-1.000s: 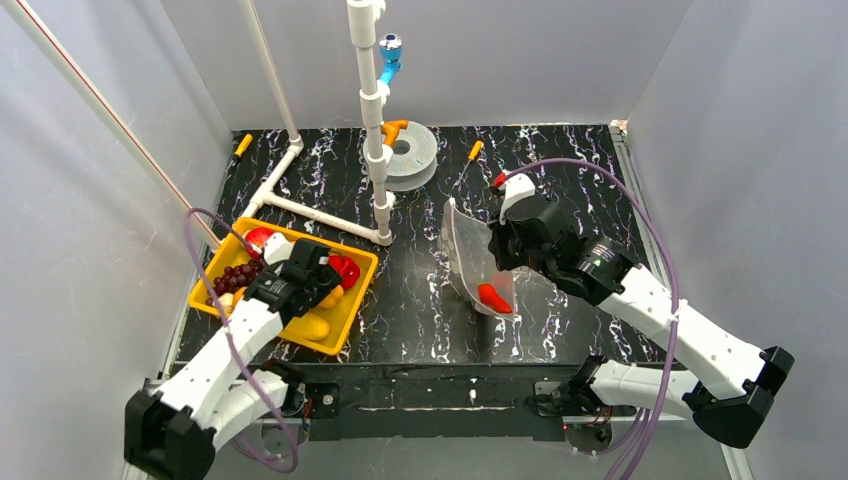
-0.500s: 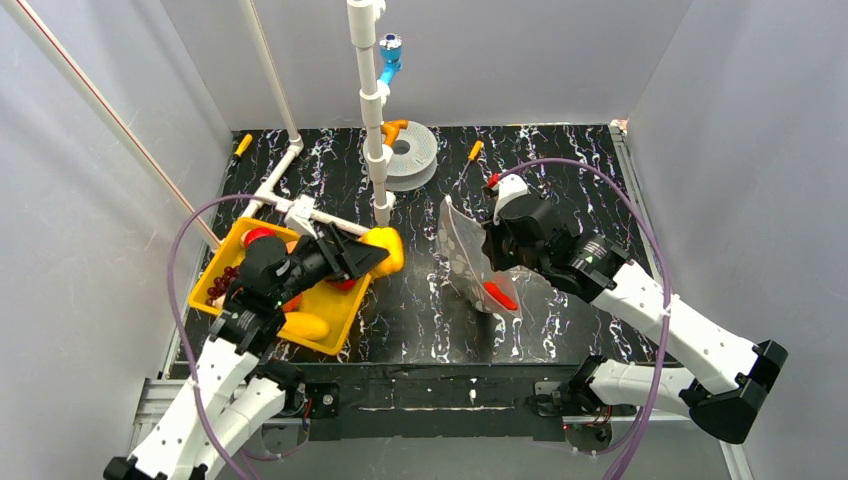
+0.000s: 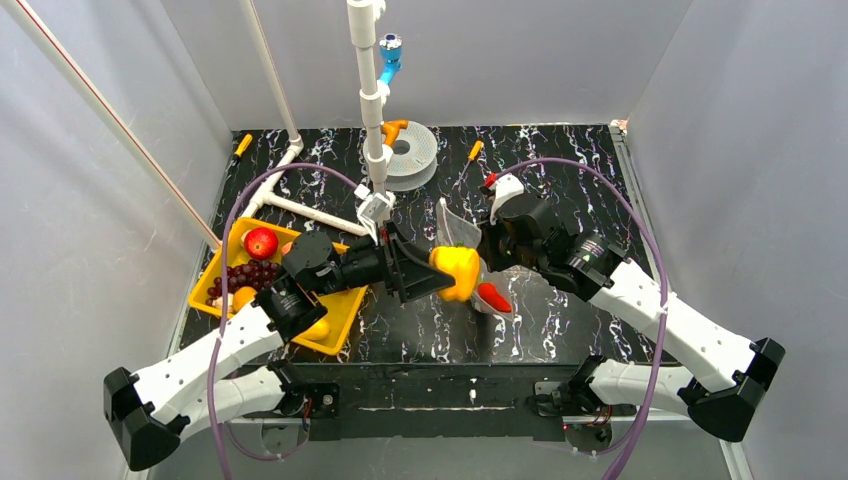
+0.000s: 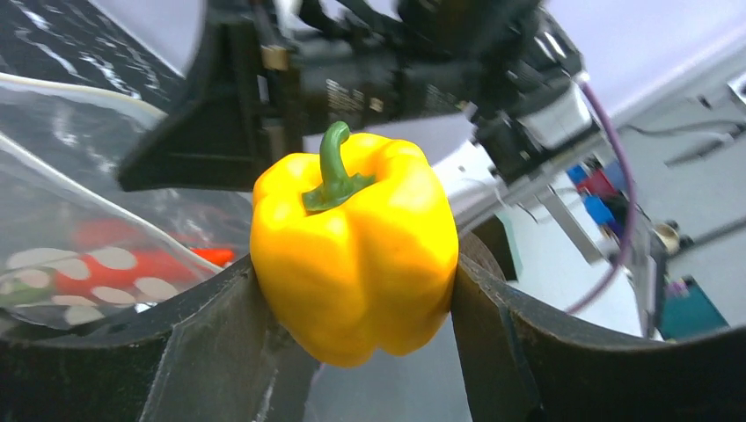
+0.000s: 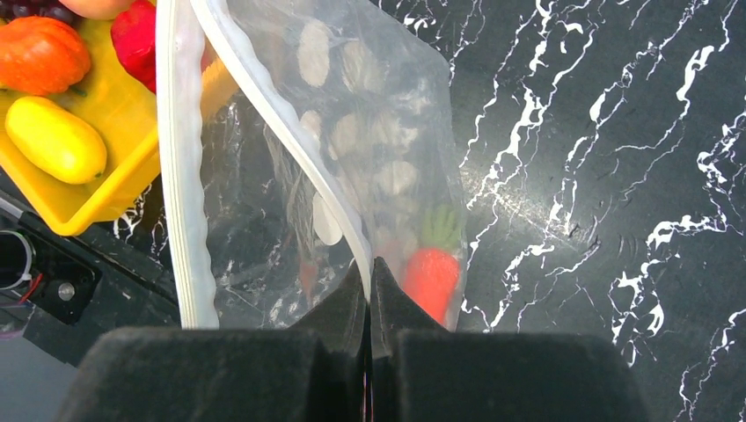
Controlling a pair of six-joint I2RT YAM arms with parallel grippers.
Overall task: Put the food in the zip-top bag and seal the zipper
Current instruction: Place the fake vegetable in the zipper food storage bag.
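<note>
My left gripper (image 3: 455,273) is shut on a yellow toy bell pepper (image 3: 457,270) with a green stem (image 4: 355,252) and holds it in the air at the mouth of the zip-top bag (image 3: 462,245). My right gripper (image 5: 369,268) is shut on one lip of the bag (image 5: 369,167), next to its whitish zipper strip (image 5: 183,167), and holds the bag up with the mouth open. A red toy carrot (image 5: 431,280) lies inside the bag (image 3: 492,297). More food stays in the yellow tray: a red apple (image 3: 261,242), purple grapes (image 3: 247,275), an orange piece (image 5: 40,53) and a yellow piece (image 5: 54,139).
The yellow tray (image 3: 345,317) stands at the left front of the black marbled table (image 3: 560,310). A white pipe frame (image 3: 374,120) rises at the back middle. A grey spool (image 3: 410,155) and a small yellow-handled tool (image 3: 470,158) lie behind the bag.
My left gripper has lifted the yellow pepper out of the tray and carried it right, up to the bag's mouth. My right gripper still holds the bag, shifted slightly left.
</note>
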